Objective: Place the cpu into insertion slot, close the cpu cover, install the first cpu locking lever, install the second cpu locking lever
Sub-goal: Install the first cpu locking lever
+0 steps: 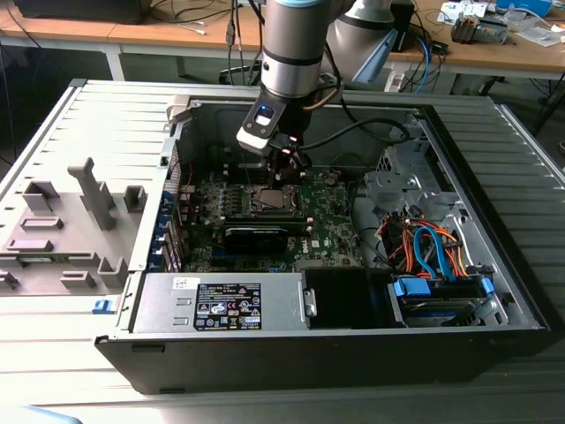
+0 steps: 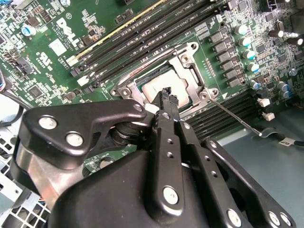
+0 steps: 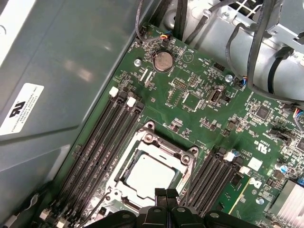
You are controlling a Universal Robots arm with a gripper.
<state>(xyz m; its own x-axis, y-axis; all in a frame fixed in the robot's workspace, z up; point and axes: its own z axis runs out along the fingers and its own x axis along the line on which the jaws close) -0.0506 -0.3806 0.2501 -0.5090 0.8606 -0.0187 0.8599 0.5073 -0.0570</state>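
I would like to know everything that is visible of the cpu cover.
The cpu cover is a thin, silvery metal frame with a square cut-out middle. It lies flat, closed down over the cpu, whose grey top shows through the opening. The gripper, shut, hovers at one edge; whether it touches is unclear.

Computer case (image 1: 309, 353) on slatted grey table (image 1: 523, 150)

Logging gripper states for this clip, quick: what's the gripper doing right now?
Gripper: closed, fingertips together, nothing held, poised over the cpu.
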